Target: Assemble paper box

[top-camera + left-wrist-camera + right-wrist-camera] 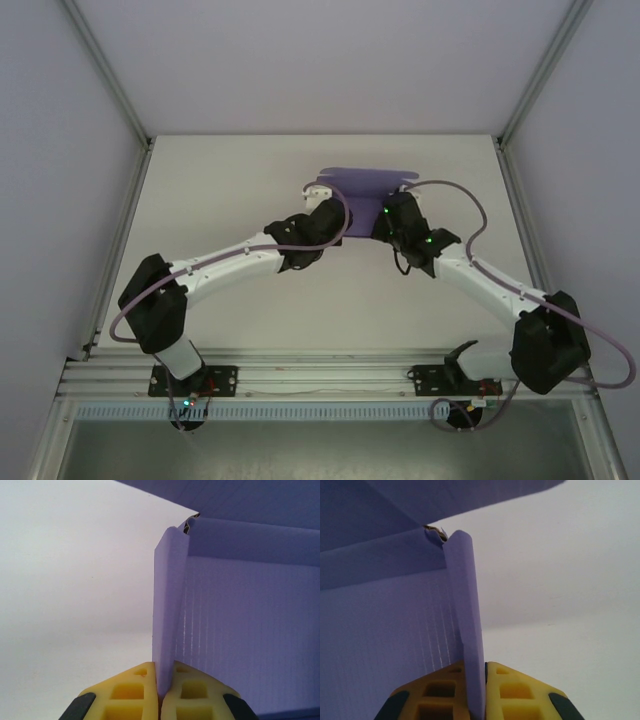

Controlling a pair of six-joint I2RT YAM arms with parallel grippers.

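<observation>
**Paper box [365, 180] partly raised**

The left gripper [160, 692] pinches the left side wall upright; the right gripper [485, 692] pinches the right one. A back wall stands between them. The box sits near the table's [230, 190] far edge. Locking walls and closing likely remain.

We saw a white worktop [220, 180] under soft, even light. Beyond its far edge rose a pale grey wall [320, 60]. Aluminium posts [108, 70] slanted up from its far corners, and a metal rail [320, 372] ran along its near edge.
</observation>
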